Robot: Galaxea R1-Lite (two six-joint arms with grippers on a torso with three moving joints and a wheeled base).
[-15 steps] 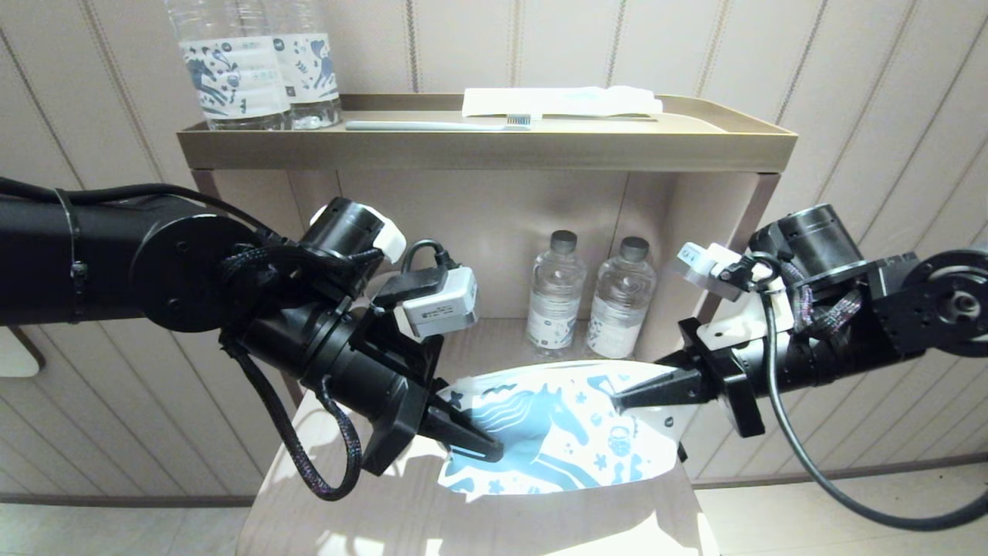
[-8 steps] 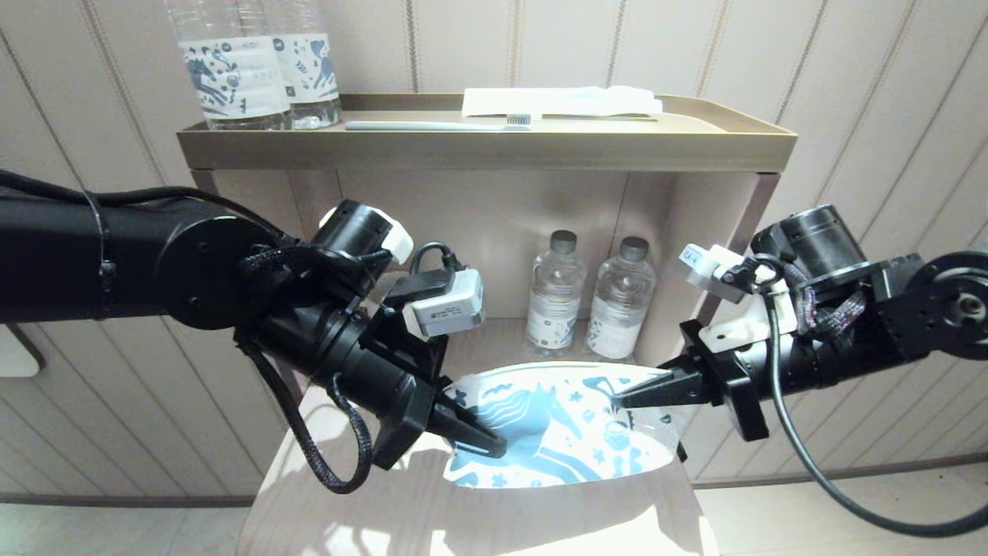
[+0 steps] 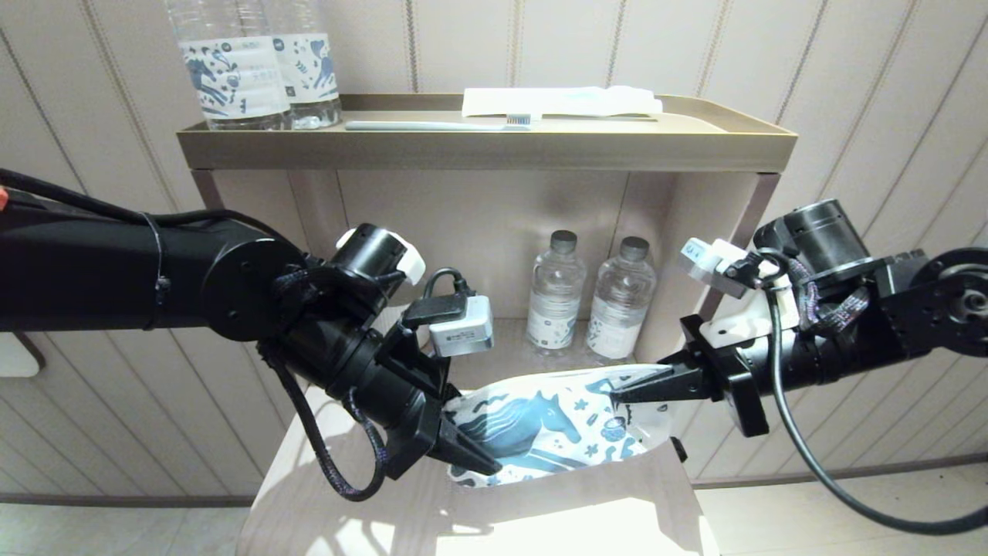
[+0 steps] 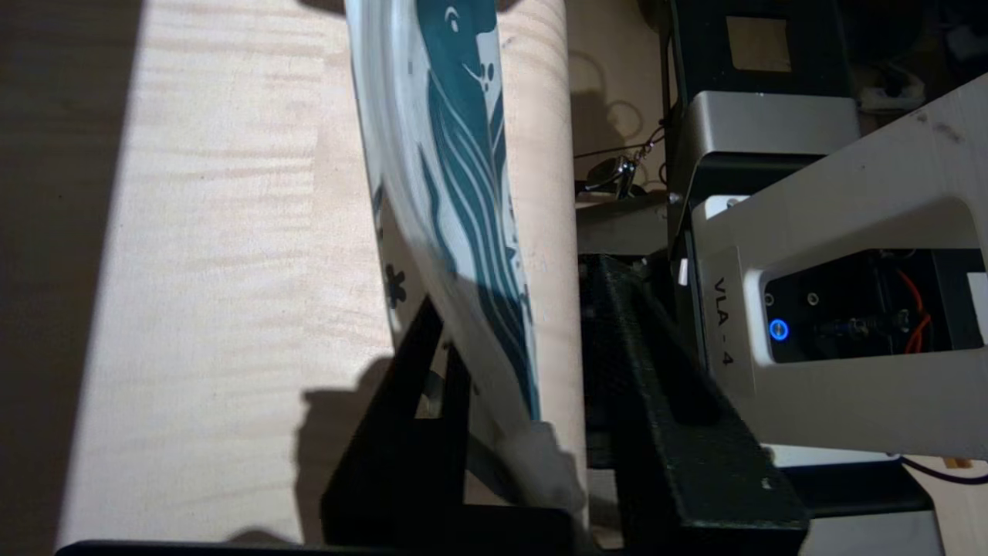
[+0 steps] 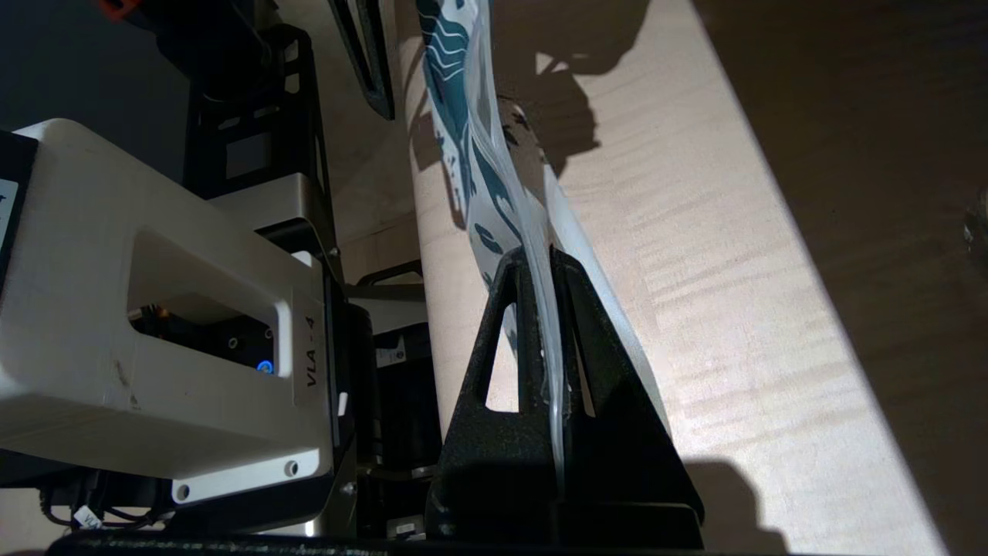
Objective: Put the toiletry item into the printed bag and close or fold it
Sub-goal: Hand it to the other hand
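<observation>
The printed bag (image 3: 540, 428), white with a blue horse, hangs spread out just above the wooden shelf between my two grippers. My right gripper (image 3: 617, 397) is shut on its right edge; in the right wrist view both fingers (image 5: 513, 324) pinch the plastic rim of the bag (image 5: 455, 116). My left gripper (image 3: 485, 466) is at the bag's left end. In the left wrist view its jaws stand partly open around the bag (image 4: 455, 154), which rests against one finger (image 4: 421, 417). A toothbrush (image 3: 436, 125) lies on the top tray. What the bag holds is hidden.
The lower wooden shelf (image 3: 540, 517) lies under the bag. Two small water bottles (image 3: 554, 289) stand in the cubby behind it. The top tray (image 3: 486, 150) carries two horse-label bottles (image 3: 231, 69) and a white packet (image 3: 559, 100).
My left arm has moved right and down toward the right gripper. The bag is still spread out, its left end a little lower. The right gripper has barely moved.
</observation>
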